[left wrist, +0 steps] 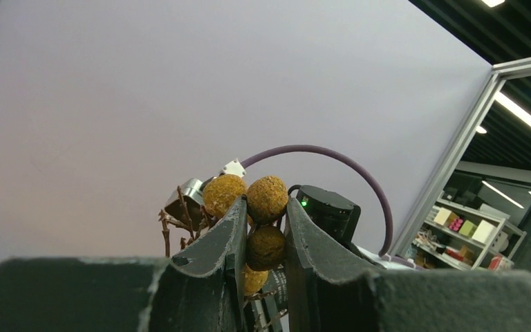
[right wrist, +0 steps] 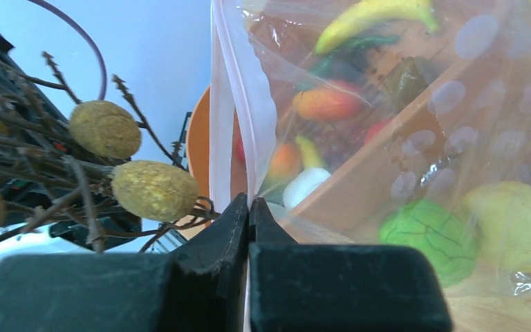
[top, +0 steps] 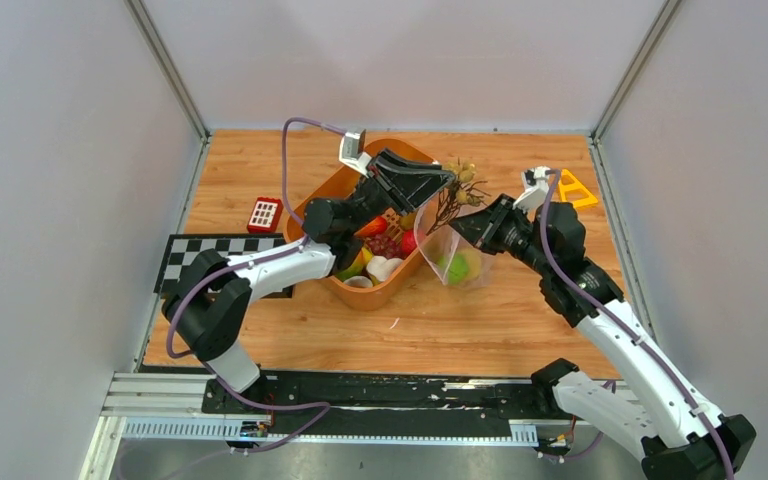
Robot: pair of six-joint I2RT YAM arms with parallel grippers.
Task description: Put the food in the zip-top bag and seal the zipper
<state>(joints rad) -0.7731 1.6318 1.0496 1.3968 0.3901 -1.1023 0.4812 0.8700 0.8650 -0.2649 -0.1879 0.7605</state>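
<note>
My left gripper is shut on a bunch of brown-yellow nuts on dry twigs, held in the air just above the mouth of the zip-top bag. In the left wrist view the nuts sit clamped between the fingers. My right gripper is shut on the bag's mouth edge, holding it up; the zipper strip runs up from my closed fingertips. A green cabbage and a yellow lemon lie inside the bag. The nuts hang just above the bag's mouth.
The orange basket stands left of the bag with a banana, mango, red fruits and a white mushroom in it. A red-and-white block and a checkered board lie at the left. A yellow triangle lies far right.
</note>
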